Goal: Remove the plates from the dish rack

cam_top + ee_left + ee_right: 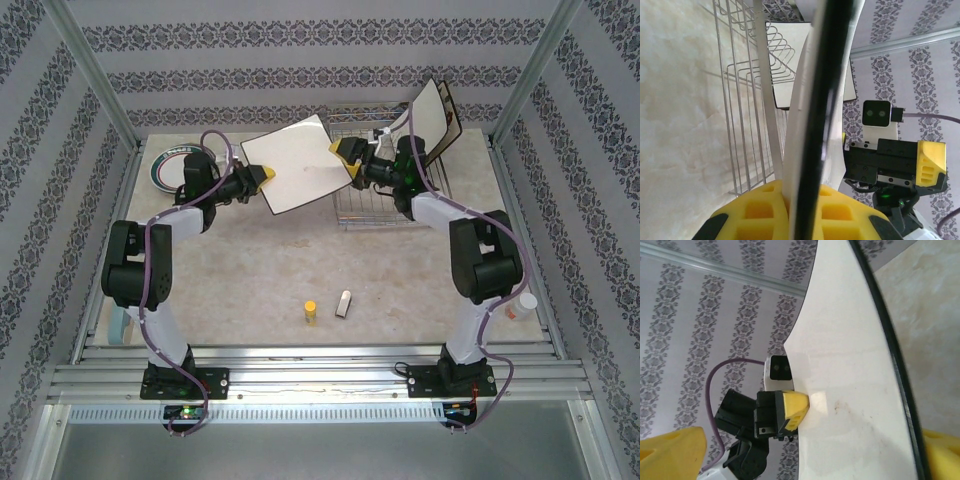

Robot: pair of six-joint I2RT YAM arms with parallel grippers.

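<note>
Plates, four: square plate (295,165) aloft over open bench (300,270), left jaws clenched on one edge, right jaws released at opposite; two leaning plates (428,115) in dish rack (355,203) behind right jaws; round plate (172,165) left of left jaws.

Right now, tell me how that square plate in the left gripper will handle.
The square plate looks rigid and glossy, so it is probably slippery. The left gripper pinches it at one edge, with most of the plate overhanging, so it may pivot. It is likely ceramic and breakable if dropped.

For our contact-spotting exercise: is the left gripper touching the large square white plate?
Touching. Left wrist view: left gripper clamps the square white plate edge-on.
</note>
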